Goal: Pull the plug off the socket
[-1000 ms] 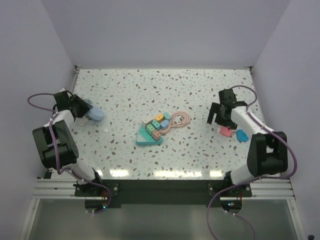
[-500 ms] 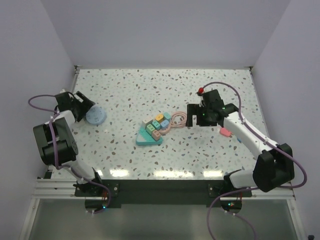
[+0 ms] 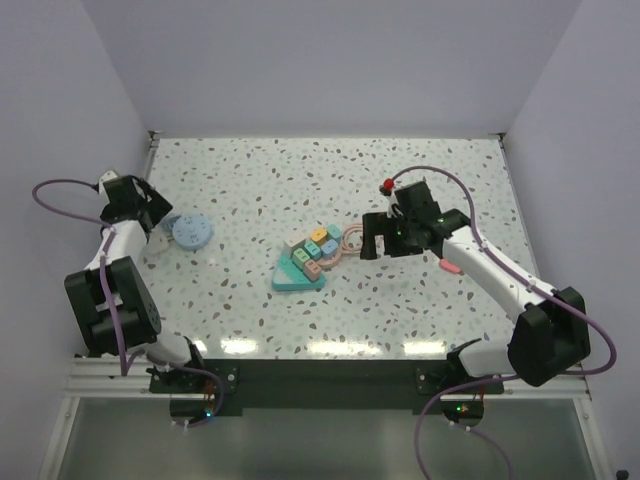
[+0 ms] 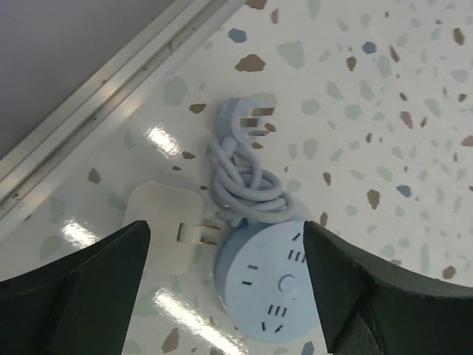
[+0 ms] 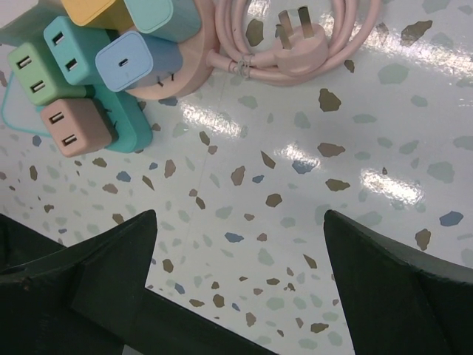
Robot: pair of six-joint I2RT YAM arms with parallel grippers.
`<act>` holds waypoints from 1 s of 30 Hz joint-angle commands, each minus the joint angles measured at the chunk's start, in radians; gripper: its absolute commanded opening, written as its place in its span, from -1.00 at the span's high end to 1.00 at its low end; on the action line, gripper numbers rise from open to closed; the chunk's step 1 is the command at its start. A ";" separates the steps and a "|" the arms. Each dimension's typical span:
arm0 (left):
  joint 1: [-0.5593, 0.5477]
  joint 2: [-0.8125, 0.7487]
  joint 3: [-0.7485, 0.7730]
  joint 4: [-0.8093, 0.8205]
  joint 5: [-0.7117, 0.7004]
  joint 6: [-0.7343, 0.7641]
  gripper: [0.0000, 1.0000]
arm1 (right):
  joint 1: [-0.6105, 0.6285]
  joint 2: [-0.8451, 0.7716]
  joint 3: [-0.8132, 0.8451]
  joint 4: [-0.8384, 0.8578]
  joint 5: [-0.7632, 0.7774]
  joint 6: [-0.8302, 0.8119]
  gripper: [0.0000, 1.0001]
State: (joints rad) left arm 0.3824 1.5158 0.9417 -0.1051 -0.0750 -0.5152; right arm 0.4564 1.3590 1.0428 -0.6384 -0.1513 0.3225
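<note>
A round light-blue socket (image 4: 277, 285) lies flat on the table with its bundled cord (image 4: 247, 181) beside it. The white plug (image 4: 162, 225) lies just left of it, out of the socket, its two prongs pointing at the socket's side. My left gripper (image 4: 225, 244) hovers open above both and holds nothing. From above, the socket (image 3: 190, 232) sits at the far left, next to the left gripper (image 3: 152, 208). My right gripper (image 3: 383, 243) is open and empty over bare table near the centre.
A teal power strip (image 5: 129, 122) and a pink round socket (image 5: 181, 74) carry several coloured adapters at the centre (image 3: 305, 260). A coiled pink cable (image 5: 299, 37) lies beside them. A small pink piece (image 3: 450, 267) lies at the right. The table's rail (image 4: 111, 81) runs close to the white plug.
My left gripper has opened and drawn back towards the far-left edge; the blue socket now lies flat, with the white plug loose beside it. My right arm swung left towards the centre cluster.
</note>
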 commanded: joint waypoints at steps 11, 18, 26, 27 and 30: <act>-0.019 0.202 0.112 -0.160 -0.278 0.076 -0.60 | 0.025 0.061 0.074 -0.006 -0.083 -0.022 -0.97; -0.060 0.274 0.109 -0.127 -0.247 0.132 -0.55 | 0.028 0.058 0.059 -0.006 -0.082 -0.022 -0.97; -0.116 0.328 0.123 -0.125 -0.275 0.164 -0.56 | 0.034 0.078 0.063 -0.001 -0.085 -0.022 -0.97; -0.117 0.340 0.124 -0.131 -0.275 0.164 -0.54 | 0.033 0.080 0.062 0.002 -0.085 -0.020 -0.97; -0.116 0.322 0.108 -0.134 -0.255 0.167 -0.23 | 0.033 0.083 0.059 0.006 -0.083 -0.016 -0.97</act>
State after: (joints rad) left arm 0.2722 1.8141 1.0569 -0.2298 -0.3447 -0.3729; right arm 0.4854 1.4387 1.0775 -0.6422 -0.2092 0.3122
